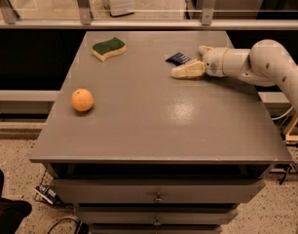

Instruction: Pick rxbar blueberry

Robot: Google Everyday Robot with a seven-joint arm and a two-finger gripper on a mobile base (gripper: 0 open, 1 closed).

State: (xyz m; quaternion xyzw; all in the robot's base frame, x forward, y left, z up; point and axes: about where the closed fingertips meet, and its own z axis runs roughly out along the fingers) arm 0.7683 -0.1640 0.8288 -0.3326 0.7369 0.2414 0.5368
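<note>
The rxbar blueberry (pixel 178 58), a small flat dark navy wrapper, lies on the grey table (pixel 154 116) at its far right part. My gripper (pixel 187 61) reaches in from the right at table height, right beside the bar. It is open: the near cream finger (pixel 188 71) lies just in front of the bar, and the far finger (pixel 203 49) is behind and to the right of it. The bar rests on the table and nothing grips it.
A green-and-yellow sponge (pixel 109 48) lies at the far left of the table. An orange (pixel 83 100) sits near the left edge. A metal rail (pixel 149 23) runs behind the table. Drawers (pixel 156 196) are under the front edge.
</note>
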